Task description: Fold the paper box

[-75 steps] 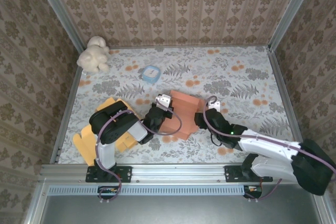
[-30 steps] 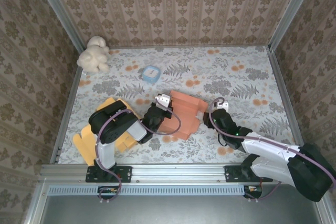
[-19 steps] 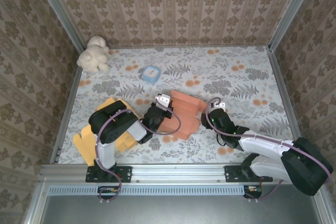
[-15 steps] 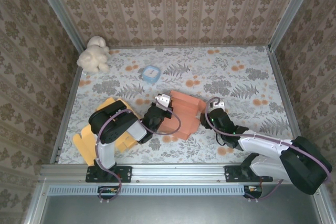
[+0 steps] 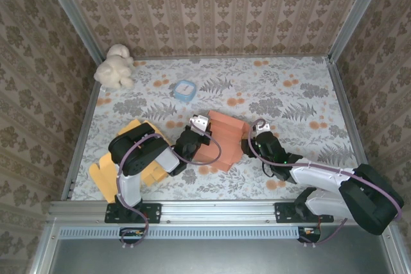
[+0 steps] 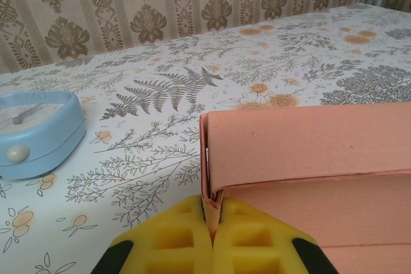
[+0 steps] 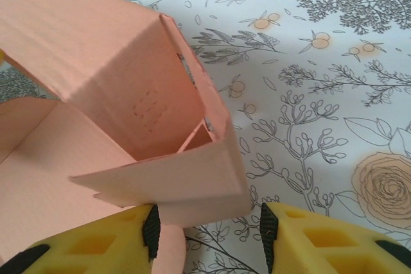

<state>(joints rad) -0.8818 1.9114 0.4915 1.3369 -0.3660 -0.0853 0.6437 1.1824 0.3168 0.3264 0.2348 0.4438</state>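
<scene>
**Box pinched at 9 o'clock, right claw astride the 3 o'clock corner**

The box [image 5: 221, 138] lies on the counter [image 5: 289, 94], a little toward 6 o'clock from the middle. It is half formed, with one wall standing and the base panel flat. My left claw [image 6: 212, 226] is clamped on the end of the standing wall at the box's 9 o'clock side, its pads pressed together on the thin card. My right claw [image 7: 209, 229] is at the 3 o'clock corner with its jaws apart and the folded corner flap between them. One pad looks to touch the card and the other stands clear. I judge the box light and made of thin card, stiff only along its creases and easily crushed or dragged. I would take it on a wall edge close to a crease, with a gentle pinch, never mid-panel.
</scene>
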